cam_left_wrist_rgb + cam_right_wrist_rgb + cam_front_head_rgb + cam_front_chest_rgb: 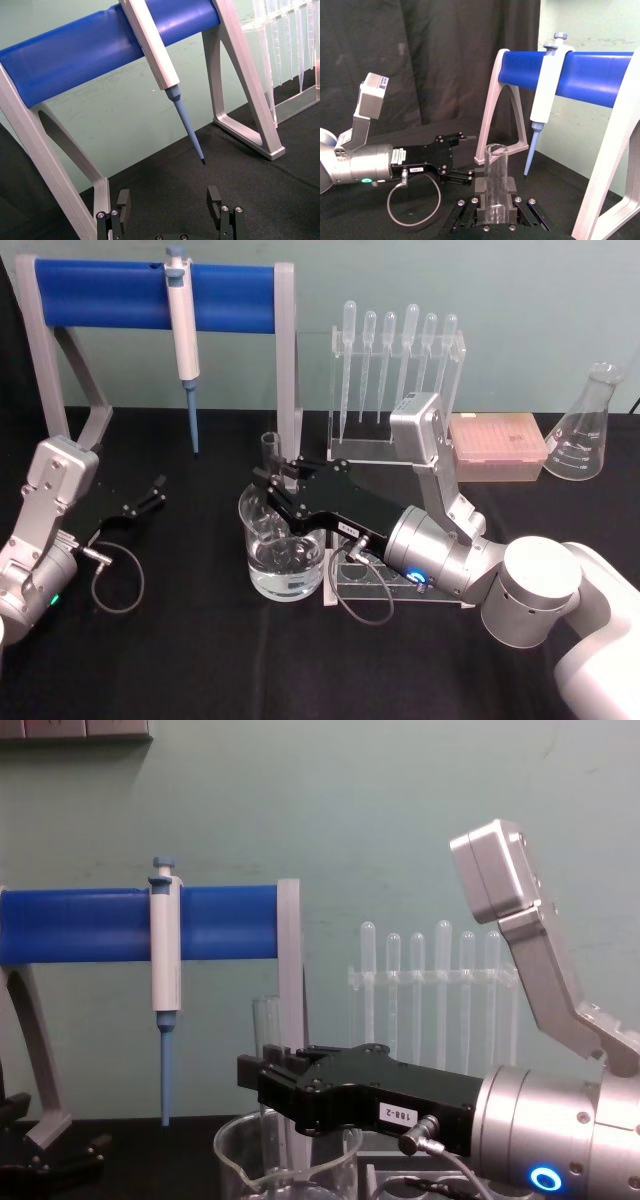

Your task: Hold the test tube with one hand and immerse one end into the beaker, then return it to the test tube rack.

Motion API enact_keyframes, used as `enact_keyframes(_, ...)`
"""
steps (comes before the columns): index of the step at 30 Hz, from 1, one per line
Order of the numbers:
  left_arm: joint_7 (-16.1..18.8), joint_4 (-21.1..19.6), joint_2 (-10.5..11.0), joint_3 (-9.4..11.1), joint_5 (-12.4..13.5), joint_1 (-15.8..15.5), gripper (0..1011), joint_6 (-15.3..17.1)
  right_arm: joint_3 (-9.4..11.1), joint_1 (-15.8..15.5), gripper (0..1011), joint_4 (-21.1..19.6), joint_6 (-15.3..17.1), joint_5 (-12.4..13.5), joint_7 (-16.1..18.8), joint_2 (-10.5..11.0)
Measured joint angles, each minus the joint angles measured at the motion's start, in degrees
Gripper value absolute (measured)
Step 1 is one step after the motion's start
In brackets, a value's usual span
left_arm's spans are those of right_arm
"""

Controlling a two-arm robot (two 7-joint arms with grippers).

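Black worktop (200, 660) bears the beaker (285, 565), over which the right pincer (272, 478) clamps the tube (269, 450) below its rim, likely slick, brittle glass needing gentle grip; left pincer (150, 495) rests open.

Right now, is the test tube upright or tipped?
Upright: the right gripper holds the test tube vertical, open rim on top, at the beaker.

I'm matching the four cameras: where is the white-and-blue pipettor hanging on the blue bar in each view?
Head view: the white-and-blue pipettor hangs upper left, behind the right gripper holding the clear glass test tube.
Left wrist view: pipettor slants across the blue cylindrical bar, beyond the open left gripper.
Right wrist view: pipettor hangs beyond the held test tube.
Chest view: pipettor left of centre.
Shared landmark: the blue cylindrical bar.
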Motion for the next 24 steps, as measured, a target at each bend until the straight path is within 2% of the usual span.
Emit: enact_keyframes(24,0.0,0.0,0.0,0.0,0.0,0.0,1000,0.0,0.0,0.0,224,0.0,0.0,0.0,0.0,0.0)
